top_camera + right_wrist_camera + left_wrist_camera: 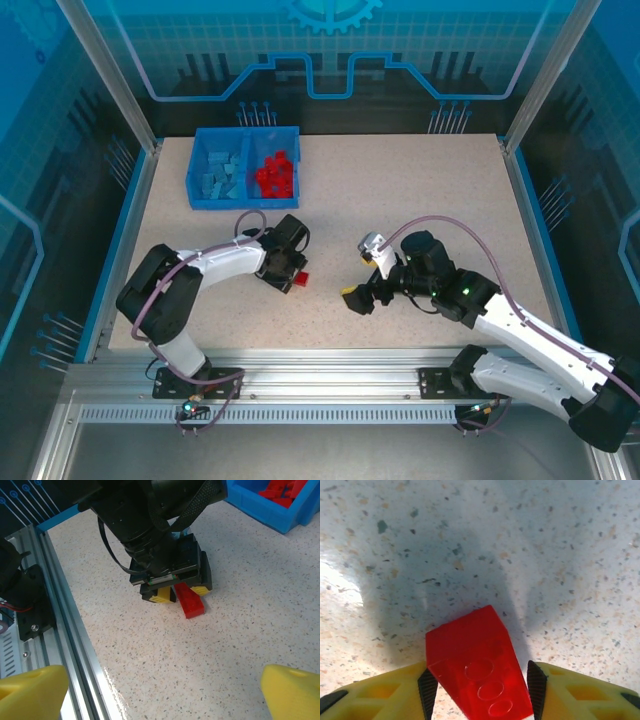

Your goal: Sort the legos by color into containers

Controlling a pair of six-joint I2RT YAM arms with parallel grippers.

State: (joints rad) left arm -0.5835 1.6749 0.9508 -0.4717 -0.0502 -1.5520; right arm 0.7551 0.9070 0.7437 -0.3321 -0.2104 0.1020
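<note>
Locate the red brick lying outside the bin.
Top view, centre-left: the red brick sits on the table inside the left gripper, on the near side of the blue bin.

I see one red brick [301,279] [475,665] [189,601] well apart from the bin [243,130] [265,511], nearer to me. It is tilted, with a row of round marks on one face, and sits between the left gripper's [292,275] pads. The blue bin stands far left and is split by a divider. Light blue bricks [222,170] fill its left half and red bricks [274,172] [280,489] its right.
</note>
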